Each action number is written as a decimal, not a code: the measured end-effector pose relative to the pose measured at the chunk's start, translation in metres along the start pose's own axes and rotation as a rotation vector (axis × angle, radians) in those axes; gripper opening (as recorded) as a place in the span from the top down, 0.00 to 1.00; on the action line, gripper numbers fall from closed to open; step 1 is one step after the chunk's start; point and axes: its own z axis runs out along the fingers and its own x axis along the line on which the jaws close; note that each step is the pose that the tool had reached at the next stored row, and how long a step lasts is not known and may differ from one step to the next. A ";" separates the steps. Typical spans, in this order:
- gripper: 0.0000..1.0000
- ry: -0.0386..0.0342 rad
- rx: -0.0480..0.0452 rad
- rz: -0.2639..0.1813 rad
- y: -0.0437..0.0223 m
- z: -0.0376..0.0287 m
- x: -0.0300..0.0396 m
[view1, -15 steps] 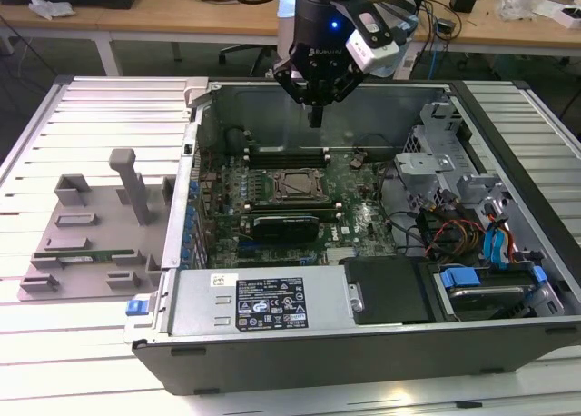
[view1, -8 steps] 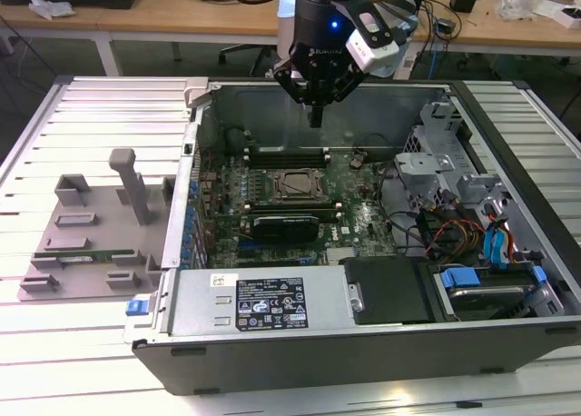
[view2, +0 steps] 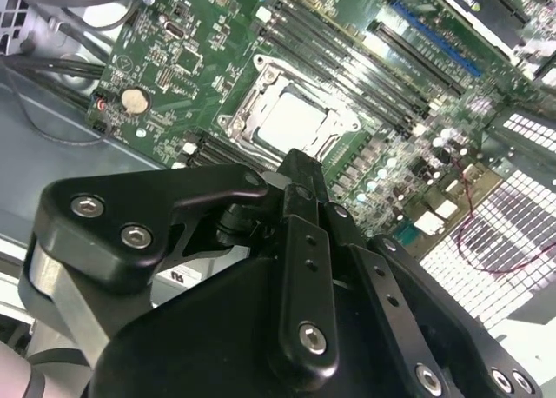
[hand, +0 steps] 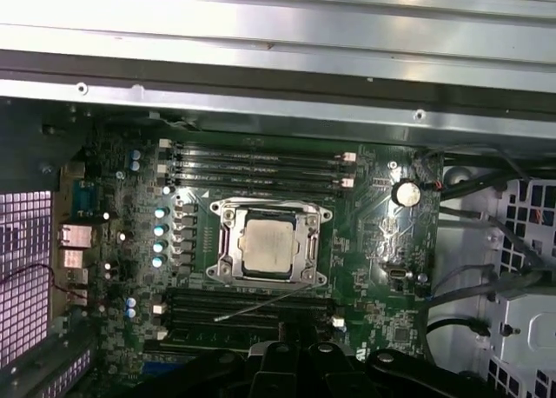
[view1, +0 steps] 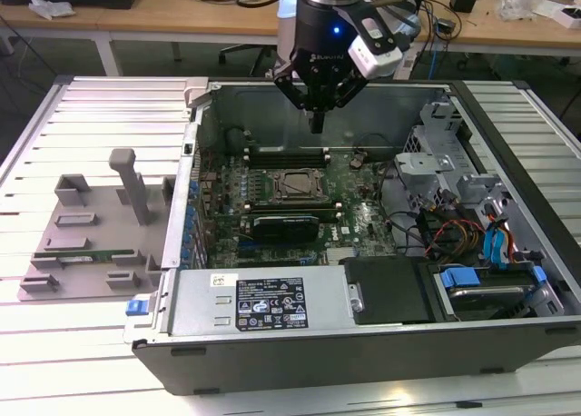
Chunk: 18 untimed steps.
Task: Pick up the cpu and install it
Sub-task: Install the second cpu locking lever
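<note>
Gripper (view1: pixel 316 121) hangs high over the open case with its fingers pinched together on nothing, and the cpu (hand: pixel 266 246) sits flat in the socket frame (hand: pixel 228 246) on the motherboard (hand: pixel 382 268), well below the fingertips.

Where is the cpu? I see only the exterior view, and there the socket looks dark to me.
Observer: In the first wrist view the cpu lies in the socket, silvery top up.
Operator: Does the tool hold anything?
Observer: No. In the second wrist view the tool is shut and empty, above the board.
Operator: Anything near the socket?
Observer: A thin wire lies across the memory slots beside it.
</note>
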 end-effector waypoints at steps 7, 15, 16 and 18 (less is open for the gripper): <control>0.89 0.0000 0.0000 0.000 -0.0158 0.0009 0.0012; 0.89 0.0000 -0.0001 0.000 -0.0267 0.0019 0.0020; 0.89 0.0000 0.0000 0.000 -0.0281 0.0020 0.0021; 0.89 0.0000 -0.0001 0.000 -0.0298 0.0022 0.0022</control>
